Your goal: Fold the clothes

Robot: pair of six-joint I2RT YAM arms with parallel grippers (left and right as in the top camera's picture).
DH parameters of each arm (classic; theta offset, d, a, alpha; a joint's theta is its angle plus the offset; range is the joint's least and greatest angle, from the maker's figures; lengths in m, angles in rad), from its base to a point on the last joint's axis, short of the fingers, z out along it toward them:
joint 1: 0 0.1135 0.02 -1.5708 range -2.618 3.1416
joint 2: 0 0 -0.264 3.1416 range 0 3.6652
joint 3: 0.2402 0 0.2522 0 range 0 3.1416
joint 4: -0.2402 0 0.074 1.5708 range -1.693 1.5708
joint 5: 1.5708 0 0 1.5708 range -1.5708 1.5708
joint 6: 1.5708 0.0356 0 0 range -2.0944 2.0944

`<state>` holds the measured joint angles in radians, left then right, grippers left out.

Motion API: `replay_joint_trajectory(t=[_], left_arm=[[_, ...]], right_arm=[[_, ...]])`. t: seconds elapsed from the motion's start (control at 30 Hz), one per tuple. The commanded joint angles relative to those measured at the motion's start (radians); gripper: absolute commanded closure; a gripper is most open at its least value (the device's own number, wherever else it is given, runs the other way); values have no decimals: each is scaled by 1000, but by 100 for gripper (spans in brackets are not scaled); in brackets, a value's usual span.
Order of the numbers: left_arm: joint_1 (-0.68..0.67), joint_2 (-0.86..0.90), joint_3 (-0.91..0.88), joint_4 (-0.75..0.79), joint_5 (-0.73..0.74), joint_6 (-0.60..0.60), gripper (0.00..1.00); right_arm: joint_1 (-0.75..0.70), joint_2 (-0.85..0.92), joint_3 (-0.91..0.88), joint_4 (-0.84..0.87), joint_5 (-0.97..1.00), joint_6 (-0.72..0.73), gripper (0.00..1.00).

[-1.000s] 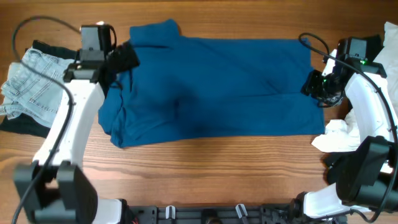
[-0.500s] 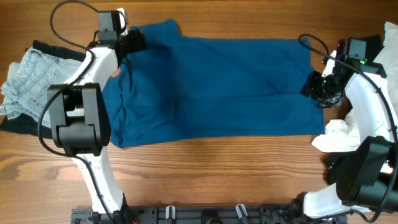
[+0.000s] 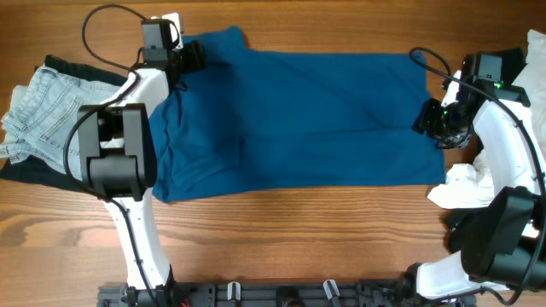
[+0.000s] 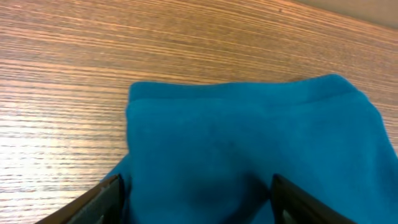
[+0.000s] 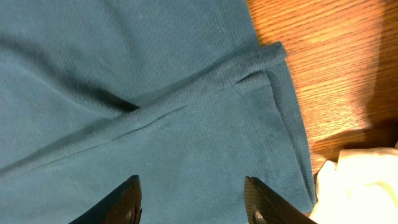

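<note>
Shirt [image 3: 299, 119]: L end effector [image 4: 196, 183] spread astride its edge, R end effector [image 5: 191, 183] spread.

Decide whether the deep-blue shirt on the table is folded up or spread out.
Spread out: the deep-blue shirt lies flat across the wooden table, not bundled. A creased ridge runs near its hem; how many layers, cannot tell.
</note>
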<state>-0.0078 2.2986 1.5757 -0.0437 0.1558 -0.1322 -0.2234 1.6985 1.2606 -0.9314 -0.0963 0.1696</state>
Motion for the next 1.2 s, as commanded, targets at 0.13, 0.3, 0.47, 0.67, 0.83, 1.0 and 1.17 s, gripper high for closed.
replay_joint_trajectory(t=[0.13,0.3,0.47,0.67,0.83,1.0,1.17], left_arm=[[-15,43,11,7,19,13,69],[-12,18,11,3,24,-78,89],[-11,-109,11,-79,92,-145,92],[-10,-239,11,-245,132,-145,94],[-10,-241,10,-336,122,-145,93],[-11,-241,10,-341,121,-145,93],[-14,-241,9,-373,120,-145,94]], right_arm=[[1,7,-9,-1,13,-9,47],[1,7,-8,7,14,-9,51],[-24,66,152,-65,-15,13,51],[-24,375,546,35,-46,-38,50],[4,536,553,355,-116,-14,44],[31,666,553,489,-82,106,44],[50,719,552,572,-25,181,43]])
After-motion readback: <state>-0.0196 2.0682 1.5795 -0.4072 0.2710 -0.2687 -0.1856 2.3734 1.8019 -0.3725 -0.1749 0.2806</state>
